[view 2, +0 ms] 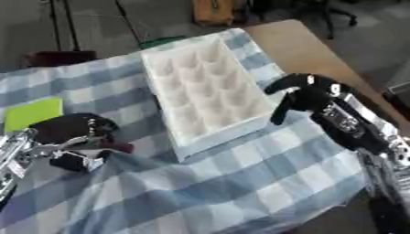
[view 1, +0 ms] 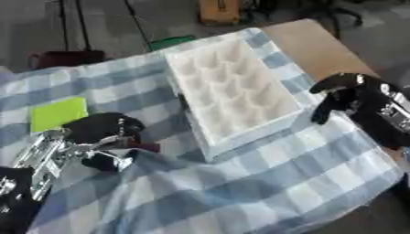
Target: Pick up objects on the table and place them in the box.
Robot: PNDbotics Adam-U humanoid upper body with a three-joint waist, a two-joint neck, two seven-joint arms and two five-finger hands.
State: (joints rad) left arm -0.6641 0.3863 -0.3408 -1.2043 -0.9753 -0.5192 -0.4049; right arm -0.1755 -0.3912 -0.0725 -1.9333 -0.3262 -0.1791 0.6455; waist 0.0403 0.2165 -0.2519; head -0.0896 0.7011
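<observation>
I see the counter (view 1: 320,45) draped in a blue-and-white checked cloth (view 1: 304,183); bare tan wood shows only at about 1 o'clock. The cloth is rumpled along its near edge.

The white box (view 1: 232,91) sits near the middle of the cloth, a shallow tray with rows of rounded wells, its long side running from 11 toward 5 o'clock. I can make out nothing in the wells.

My left hand (view 1: 104,132) is at about 8 o'clock from the box, low on the cloth. Its fingers are open on either side of something small and dark: in the left eye view a dark reddish end (view 1: 148,147) sticks out toward the box, touching or just above the cloth. I cannot tell what the thing is beyond that colour. The silver forearm runs off toward the lower left corner.

A flat yellow-green square (view 1: 57,113) lies on the cloth at 9 o'clock, just beyond my left hand and apart from it.

My right hand (view 2: 300,96) is at 3 o'clock, just beside the box's right rim. Its fingers hang curved downward, one dark finger pointing down near the box's near right corner, and it grasps nothing. I cannot tell whether it touches the rim.

Past the far edge of the counter at 12 o'clock there is grey floor with a green thing (view 1: 169,42) just behind the box.
</observation>
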